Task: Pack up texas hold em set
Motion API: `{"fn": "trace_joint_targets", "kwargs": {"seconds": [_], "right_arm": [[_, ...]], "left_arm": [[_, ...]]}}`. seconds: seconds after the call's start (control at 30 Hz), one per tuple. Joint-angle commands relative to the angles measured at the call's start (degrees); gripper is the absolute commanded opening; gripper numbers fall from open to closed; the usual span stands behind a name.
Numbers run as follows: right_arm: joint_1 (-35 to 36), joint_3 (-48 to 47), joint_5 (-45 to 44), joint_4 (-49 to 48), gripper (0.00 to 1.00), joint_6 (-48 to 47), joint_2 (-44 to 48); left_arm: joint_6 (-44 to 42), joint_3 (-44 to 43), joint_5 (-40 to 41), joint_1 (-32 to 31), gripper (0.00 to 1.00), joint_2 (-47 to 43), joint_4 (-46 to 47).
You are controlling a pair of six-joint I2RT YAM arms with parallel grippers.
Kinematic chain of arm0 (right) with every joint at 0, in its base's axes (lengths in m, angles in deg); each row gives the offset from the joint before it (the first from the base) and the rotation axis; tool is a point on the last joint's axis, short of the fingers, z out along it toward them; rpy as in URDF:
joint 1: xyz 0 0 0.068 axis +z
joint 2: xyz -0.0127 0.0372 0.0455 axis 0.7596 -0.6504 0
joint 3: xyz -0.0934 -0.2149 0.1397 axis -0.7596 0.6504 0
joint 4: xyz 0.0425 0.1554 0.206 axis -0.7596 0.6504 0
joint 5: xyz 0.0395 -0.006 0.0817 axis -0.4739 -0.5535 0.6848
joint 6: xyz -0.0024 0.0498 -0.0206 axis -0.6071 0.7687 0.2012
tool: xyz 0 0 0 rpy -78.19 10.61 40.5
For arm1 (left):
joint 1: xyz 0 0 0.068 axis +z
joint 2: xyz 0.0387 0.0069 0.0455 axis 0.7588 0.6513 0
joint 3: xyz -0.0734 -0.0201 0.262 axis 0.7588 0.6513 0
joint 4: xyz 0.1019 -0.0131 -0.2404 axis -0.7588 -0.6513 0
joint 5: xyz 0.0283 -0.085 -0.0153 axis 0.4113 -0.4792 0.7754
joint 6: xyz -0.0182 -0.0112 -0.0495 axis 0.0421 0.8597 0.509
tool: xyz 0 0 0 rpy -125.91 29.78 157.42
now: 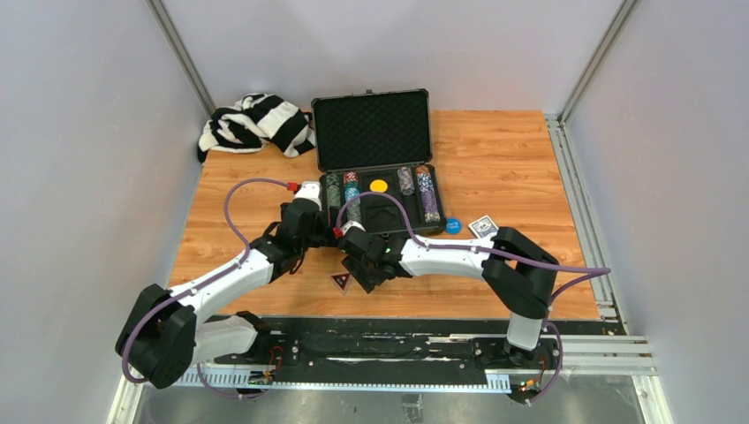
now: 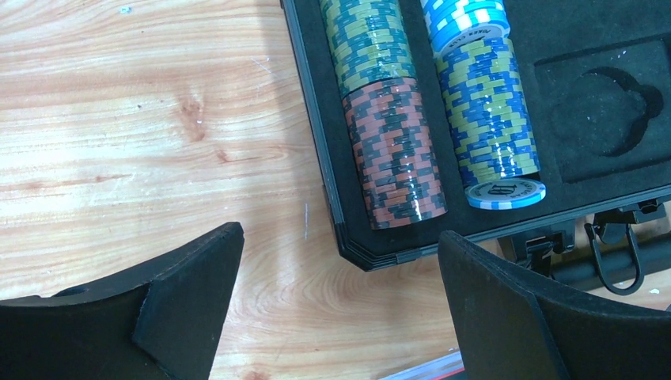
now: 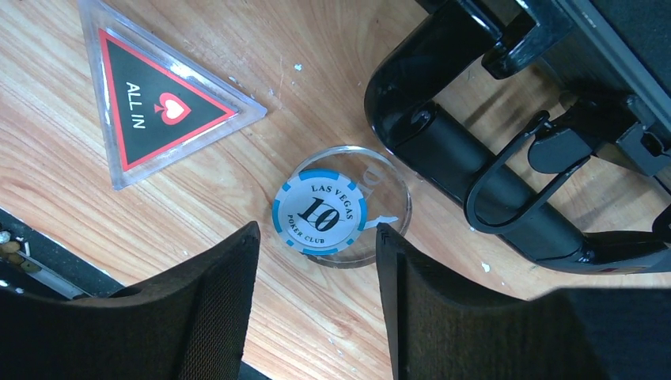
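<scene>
The black case (image 1: pixel 415 225) lies open at the table's far middle, its foam-lined lid (image 1: pixel 373 129) upright. Multicoloured chip stacks (image 1: pixel 427 193) fill its slots, and a yellow disc (image 1: pixel 379 185) lies in the middle. My left gripper (image 2: pixel 340 265) is open and empty over bare wood at the case's near-left corner (image 2: pixel 356 249), next to red-green (image 2: pixel 392 150) and blue-yellow (image 2: pixel 487 111) stacks. My right gripper (image 3: pixel 316 245) is open just short of a white-and-blue "10" chip (image 3: pixel 320 212), which lies on a clear round disc (image 3: pixel 392 194) beside the case handle (image 3: pixel 483 178).
A clear triangular "ALL IN" marker (image 3: pixel 154 103) lies on the wood left of the chip. A blue disc (image 1: pixel 453 225) and a blue-backed card deck (image 1: pixel 482 226) lie right of the case. A striped cloth (image 1: pixel 254 122) sits at the far left. The table's near edge is close behind my right gripper.
</scene>
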Motion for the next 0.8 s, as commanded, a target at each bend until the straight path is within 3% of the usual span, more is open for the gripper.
{"fn": "trace_joint_targets", "kwargs": {"seconds": [0.0, 0.77], "right_arm": [[0.99, -1.37, -1.0, 0.21, 0.56, 0.11, -3.24], [1.21, -2.1, -3.77, 2.16, 0.42, 1.95, -4.36]], "left_arm": [[0.22, -1.67, -2.23, -0.49, 0.98, -0.22, 2.26], [0.22, -1.72, -2.45, -0.49, 0.98, -0.67, 2.11]]}}
